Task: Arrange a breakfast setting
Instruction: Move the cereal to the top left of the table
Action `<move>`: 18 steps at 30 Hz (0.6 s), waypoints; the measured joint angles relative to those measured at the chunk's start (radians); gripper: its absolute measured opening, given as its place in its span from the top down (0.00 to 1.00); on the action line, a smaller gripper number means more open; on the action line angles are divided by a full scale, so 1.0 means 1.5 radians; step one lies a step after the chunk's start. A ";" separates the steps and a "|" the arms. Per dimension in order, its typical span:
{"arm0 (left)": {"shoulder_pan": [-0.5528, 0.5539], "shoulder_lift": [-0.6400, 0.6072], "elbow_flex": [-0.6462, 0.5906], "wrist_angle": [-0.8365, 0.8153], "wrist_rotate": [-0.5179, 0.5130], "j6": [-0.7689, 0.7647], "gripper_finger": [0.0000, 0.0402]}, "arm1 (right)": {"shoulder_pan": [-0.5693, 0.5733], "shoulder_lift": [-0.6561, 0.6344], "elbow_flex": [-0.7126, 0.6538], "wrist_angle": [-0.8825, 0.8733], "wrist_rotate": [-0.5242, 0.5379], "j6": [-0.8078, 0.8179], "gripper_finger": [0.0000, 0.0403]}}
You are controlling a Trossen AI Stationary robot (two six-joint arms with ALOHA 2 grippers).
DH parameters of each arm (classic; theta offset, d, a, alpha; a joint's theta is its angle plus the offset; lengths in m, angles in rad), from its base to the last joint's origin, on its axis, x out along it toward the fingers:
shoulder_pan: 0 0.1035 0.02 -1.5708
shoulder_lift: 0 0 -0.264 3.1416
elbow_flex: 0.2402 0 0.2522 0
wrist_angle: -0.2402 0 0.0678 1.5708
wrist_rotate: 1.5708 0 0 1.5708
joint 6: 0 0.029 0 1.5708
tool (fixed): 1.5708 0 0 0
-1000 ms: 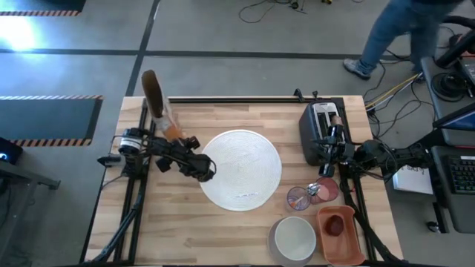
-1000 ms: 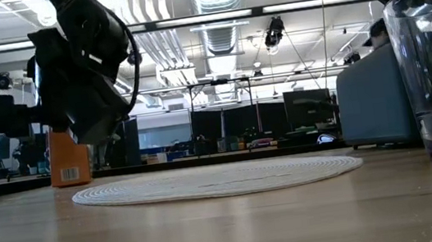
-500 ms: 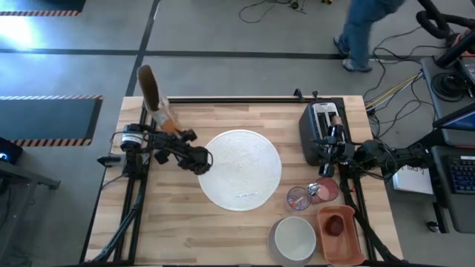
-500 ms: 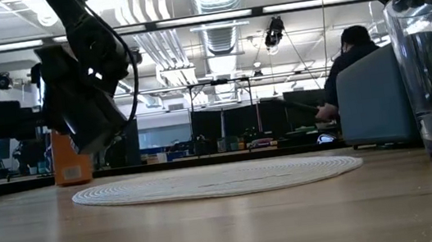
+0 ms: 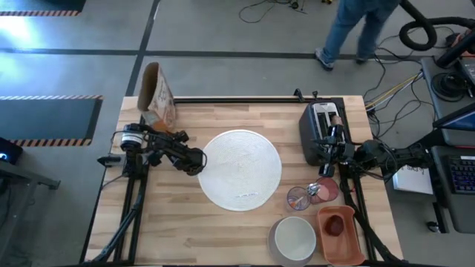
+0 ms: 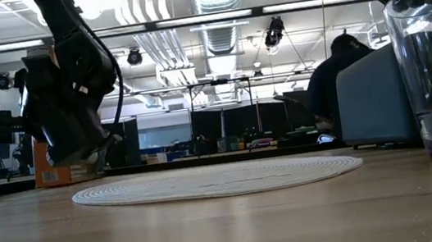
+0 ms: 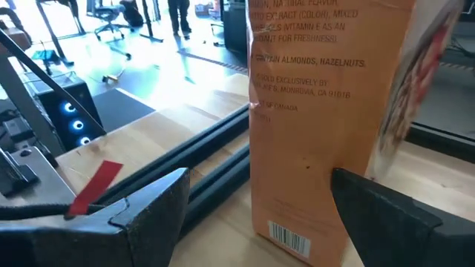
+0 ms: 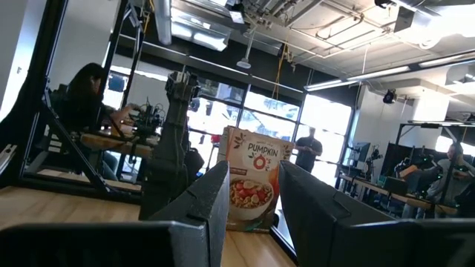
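Standing at the surface's back-left corner, the cereal box looks light, crushable cardboard; grip its narrow sides low. Left gripper faces it, jaws apart, a finger touching it. Right gripper: jaws partly open.

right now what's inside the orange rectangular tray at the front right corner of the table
In the high view, the orange rectangular tray holds one small dark red round item near its middle; the rest of its floor looks bare. What that item is, and anything beneath it, cannot be seen.
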State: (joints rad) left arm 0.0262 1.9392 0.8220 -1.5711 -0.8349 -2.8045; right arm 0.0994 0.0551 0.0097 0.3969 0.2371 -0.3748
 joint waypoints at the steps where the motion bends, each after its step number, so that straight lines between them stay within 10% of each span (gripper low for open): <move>1: 0.003 0.000 -0.004 0.000 0.000 -0.005 0.23 | 0.000 0.000 0.000 0.000 0.000 0.000 0.73; 18: -0.034 -0.004 0.055 0.000 0.034 0.049 0.23 | 0.000 0.000 0.000 0.000 0.000 0.000 0.73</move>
State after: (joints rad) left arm -0.0240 1.9329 0.9041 -1.5707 -0.7834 -2.7308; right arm 0.0998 0.0551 0.0097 0.3973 0.2371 -0.3748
